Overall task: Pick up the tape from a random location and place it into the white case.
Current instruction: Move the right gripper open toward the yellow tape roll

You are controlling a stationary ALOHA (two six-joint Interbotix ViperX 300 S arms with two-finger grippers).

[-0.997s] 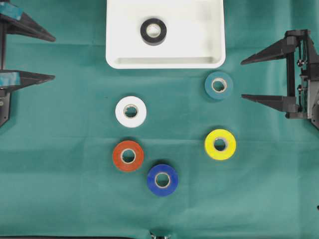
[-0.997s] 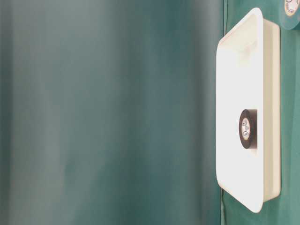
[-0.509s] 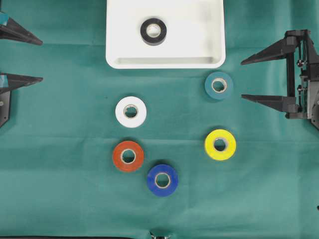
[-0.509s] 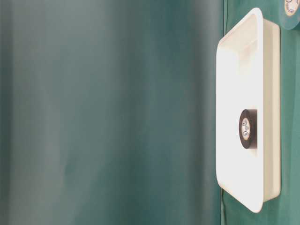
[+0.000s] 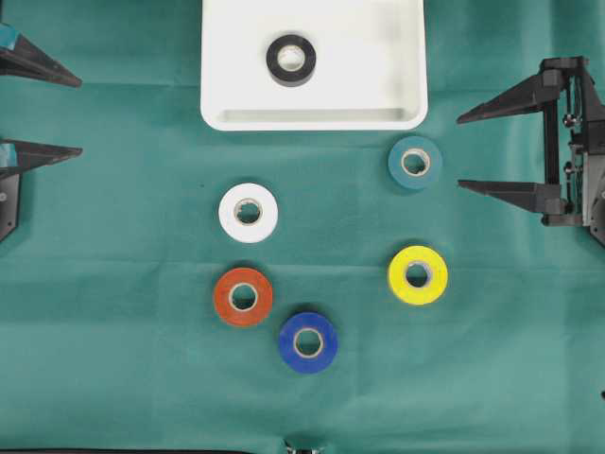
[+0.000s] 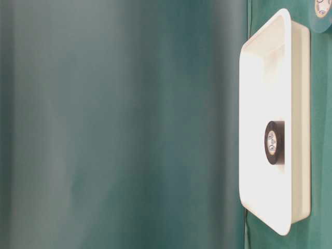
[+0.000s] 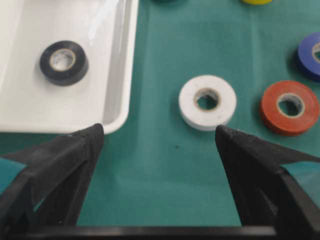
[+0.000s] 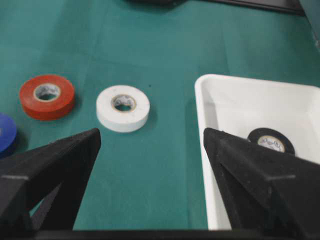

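The white case (image 5: 312,120) lies at the top middle with a black tape roll (image 5: 291,60) flat inside it. On the green cloth below lie white tape (image 5: 249,212), orange-red tape (image 5: 243,297), blue tape (image 5: 308,341), yellow tape (image 5: 418,274) and teal tape (image 5: 415,163). My left gripper (image 5: 80,115) stands open at the far left edge, empty. In its wrist view the left gripper (image 7: 158,129) frames bare cloth short of the white tape (image 7: 207,102). My right gripper (image 5: 459,151) is open and empty, just right of the teal tape.
The table-level view shows the case (image 6: 282,31) with the black roll (image 6: 274,142) against a green backdrop. The right wrist view shows the case wall (image 8: 205,150), white tape (image 8: 123,108) and orange-red tape (image 8: 46,96) ahead of the right gripper (image 8: 151,132).
My left gripper drew back toward the left edge a second ago and has held still since. The right arm and every tape roll stayed put.
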